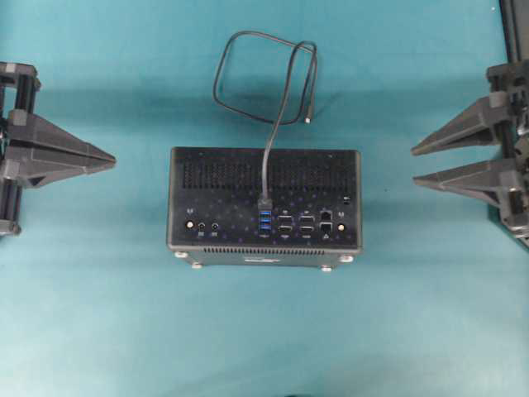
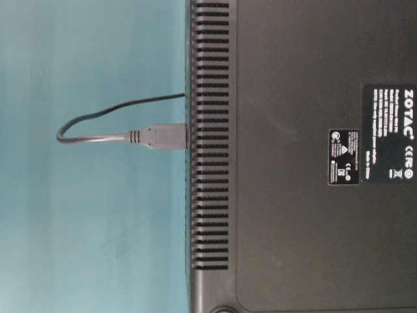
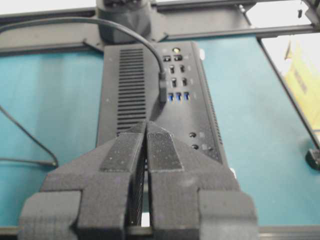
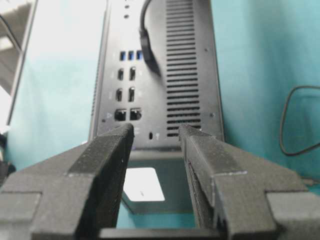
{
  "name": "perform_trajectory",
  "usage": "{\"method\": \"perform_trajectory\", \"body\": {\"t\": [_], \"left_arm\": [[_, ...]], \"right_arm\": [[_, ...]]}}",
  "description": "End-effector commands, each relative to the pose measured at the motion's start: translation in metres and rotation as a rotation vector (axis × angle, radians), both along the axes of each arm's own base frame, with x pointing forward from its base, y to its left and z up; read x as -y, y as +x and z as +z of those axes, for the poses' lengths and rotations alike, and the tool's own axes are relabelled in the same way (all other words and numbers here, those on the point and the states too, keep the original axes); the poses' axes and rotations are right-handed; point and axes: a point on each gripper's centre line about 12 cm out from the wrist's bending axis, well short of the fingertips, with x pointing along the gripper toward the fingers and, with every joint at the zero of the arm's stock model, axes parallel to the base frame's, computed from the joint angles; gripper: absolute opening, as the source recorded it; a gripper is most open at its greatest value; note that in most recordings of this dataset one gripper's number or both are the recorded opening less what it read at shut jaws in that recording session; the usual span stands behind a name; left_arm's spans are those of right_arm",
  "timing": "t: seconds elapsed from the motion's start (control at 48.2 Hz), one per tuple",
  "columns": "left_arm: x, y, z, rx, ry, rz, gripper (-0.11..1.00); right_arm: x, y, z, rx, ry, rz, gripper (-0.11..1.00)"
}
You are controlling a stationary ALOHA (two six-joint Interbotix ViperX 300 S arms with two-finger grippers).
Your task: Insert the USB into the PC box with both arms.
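The PC box [image 1: 264,198] lies in the middle of the teal table [image 1: 99,314], its port face turned up; the USB [image 1: 265,203] plug already stands in one of the blue sockets, and its thin black cable runs over the vent grille [image 1: 223,174] and curls in a loop on the table behind the box. The left hand [image 1: 111,159] is closed, empty, and well apart from the box; the right hand [image 1: 413,165] is open, holds nothing, also well apart. The cable seems light and soft, so it would bend if pulled; I judge the stiff grey plug is the place to grip; the box looks heavy and rigid, with smooth sides.
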Motion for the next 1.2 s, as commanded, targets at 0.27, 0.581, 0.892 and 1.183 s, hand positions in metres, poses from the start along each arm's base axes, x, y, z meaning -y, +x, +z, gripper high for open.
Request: {"method": "perform_trajectory", "body": {"t": [0.27,0.581,0.892,1.183], "left_arm": [[0.0005,0.0013,0.0035,0.011,0.001,-0.002,0.0],[0.0005,0.0013,0.0035,0.011,0.001,-0.002,0.0],[0.0005,0.0012,0.0022,0.008,-0.001,-0.001,0.0],[0.0004,0.0012,0.0016,0.006,0.001,-0.002,0.0]], "right_arm": [[-0.0002,-0.0021,0.0035,0.017,0.016,-0.002,0.47],[0.0003,-0.004,0.0024,0.015,0.017,-0.004,0.47],[0.0002,-0.0039,0.001,0.015,0.017,-0.003,0.47],[0.0,-0.0036,0.0015,0.02,0.018,-0.002,0.47]]}}
